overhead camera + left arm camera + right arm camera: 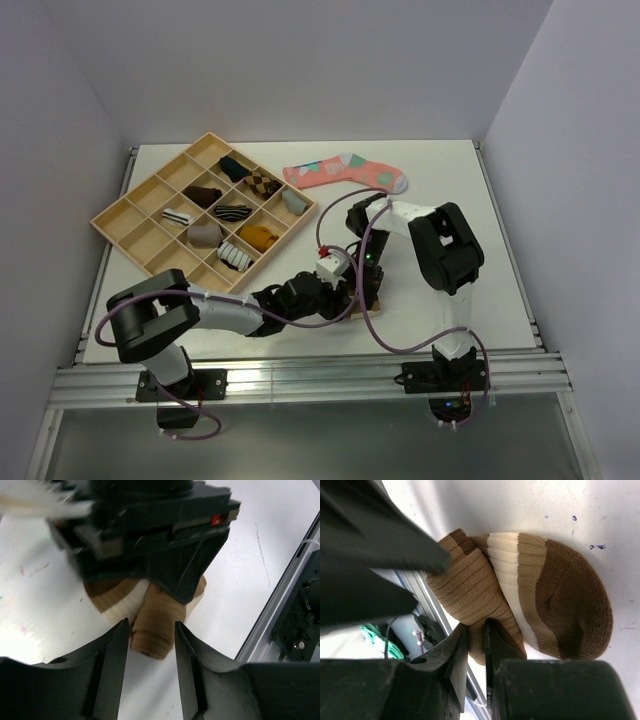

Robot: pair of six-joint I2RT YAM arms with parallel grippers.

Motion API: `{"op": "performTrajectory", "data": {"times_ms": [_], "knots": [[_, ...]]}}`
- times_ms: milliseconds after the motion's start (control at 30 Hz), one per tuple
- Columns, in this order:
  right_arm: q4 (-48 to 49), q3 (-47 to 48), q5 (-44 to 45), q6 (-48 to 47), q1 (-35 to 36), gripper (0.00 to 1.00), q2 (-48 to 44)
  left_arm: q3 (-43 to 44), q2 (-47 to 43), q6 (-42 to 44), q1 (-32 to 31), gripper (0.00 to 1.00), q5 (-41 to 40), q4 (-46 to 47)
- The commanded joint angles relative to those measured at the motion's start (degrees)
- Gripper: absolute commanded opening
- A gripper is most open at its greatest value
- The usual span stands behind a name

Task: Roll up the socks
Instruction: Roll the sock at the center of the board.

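Right wrist view gives the clearest look at the brown sock (560, 605). It lies on the white table (580, 505) with its long axis running left to right across that picture. The rounded dark brown toe points right, then comes a cream band, then tan ribbing bunched into a fold or partial roll at the left. The right gripper (476, 627) has its jaws nearly together, pinching the ribbed part at the lower edge of the sock.

In the left wrist view, the left gripper (151, 625) has its jaws apart on either side of the tan rolled end, which points toward that camera. I cannot tell whether they press on it or only flank it. The right gripper's black body hides most of the sock there, and a small red mark on it is too blurred to read.

From above, both grippers cover the sock near the table's near edge. It is well apart from the wooden tray (110, 215) and the coral-pink sock (320, 172).
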Motion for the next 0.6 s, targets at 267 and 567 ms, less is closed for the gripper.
{"op": "performTrajectory", "data": {"times_ms": [267,567], "knots": [[3.6,0.7,2.2,1.0,-0.4,0.11,2.7,6.5,6.6,5.8,-0.3,0.48,5.3,2.9],[5.2,0.6,1.9,2.2,-0.6,0.14,2.4,4.8,9.6,2.9,0.0,0.47,5.4,3.2]]}}
